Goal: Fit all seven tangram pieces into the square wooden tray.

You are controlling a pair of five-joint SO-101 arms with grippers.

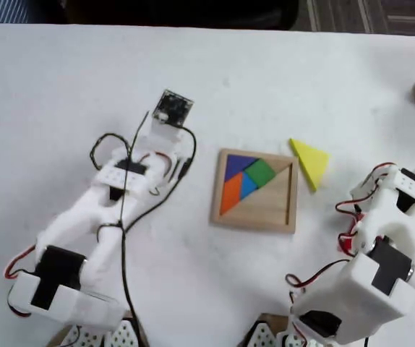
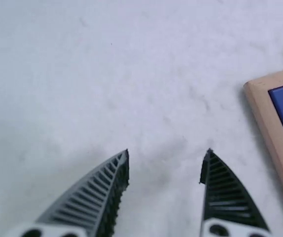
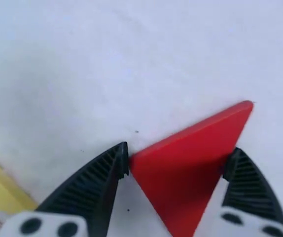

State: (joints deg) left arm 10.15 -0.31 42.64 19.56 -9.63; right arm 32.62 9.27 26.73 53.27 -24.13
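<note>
Right gripper (image 3: 179, 148) clamps red triangle (image 3: 191, 173) edge-to-edge, likely for tray transfer. Left gripper (image 2: 167, 150) parted, empty, square wooden tray (image 2: 265, 118) beside.

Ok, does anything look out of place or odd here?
Nothing damaged or spilled. Two pieces are outside the square wooden tray: a yellow triangle lies on the white table off its corner, and a red triangle sits between the fingers of the right gripper. Four coloured pieces fill only part of the tray.
</note>
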